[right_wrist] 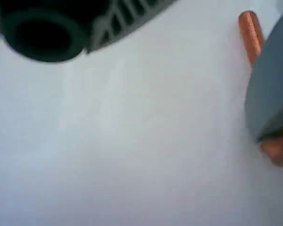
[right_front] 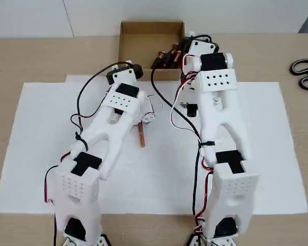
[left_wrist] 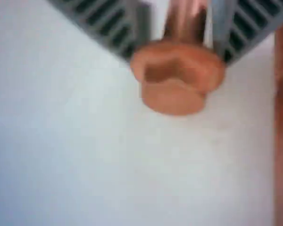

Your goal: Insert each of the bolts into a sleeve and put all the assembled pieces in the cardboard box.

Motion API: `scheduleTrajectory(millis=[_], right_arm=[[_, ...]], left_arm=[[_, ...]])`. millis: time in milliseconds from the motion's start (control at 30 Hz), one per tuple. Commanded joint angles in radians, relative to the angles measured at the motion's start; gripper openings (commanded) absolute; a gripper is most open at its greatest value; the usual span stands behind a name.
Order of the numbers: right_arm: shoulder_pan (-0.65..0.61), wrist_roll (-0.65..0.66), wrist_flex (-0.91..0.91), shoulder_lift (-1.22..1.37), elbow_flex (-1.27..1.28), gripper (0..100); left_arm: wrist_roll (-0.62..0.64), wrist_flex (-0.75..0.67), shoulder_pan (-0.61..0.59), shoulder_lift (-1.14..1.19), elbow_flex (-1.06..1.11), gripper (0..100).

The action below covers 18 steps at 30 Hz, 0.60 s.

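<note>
Scissors [right_front: 305,73] lie off the sheet [right_front: 41,128], well apart from the cardboard box [right_front: 138,46].

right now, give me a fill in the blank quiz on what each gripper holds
The left gripper is shut on a copper-coloured ___. The right gripper is shut on a black ___. Assembled pieces already lie in the cardboard ___.
Missing words: bolt; sleeve; box.
</note>
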Motion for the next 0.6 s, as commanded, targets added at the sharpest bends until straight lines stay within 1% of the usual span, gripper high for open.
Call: scheduleTrajectory(millis=[0, 200, 333, 400, 567], right_arm=[[0.002, -0.005, 0.004, -0.073, -0.006, 0.4], [0.004, -0.006, 0.004, -0.074, -0.006, 0.4], [0.007, -0.006, 0.002, -0.074, -0.006, 0.4], [0.007, -0.006, 0.002, -0.074, -0.006, 0.4], [0.007, -0.003, 0.001, -0.076, -0.008, 0.4]], left_arm=[[0.006, -0.009, 0.0, -0.006, -0.036, 0], [0.006, 0.0, 0.011, -0.011, -0.053, 1], [0.003, 0.107, 0.048, -0.011, -0.157, 1], [-0.02, 0.158, 0.066, -0.011, -0.225, 1], [-0.031, 0.299, 0.078, -0.011, -0.453, 1]])
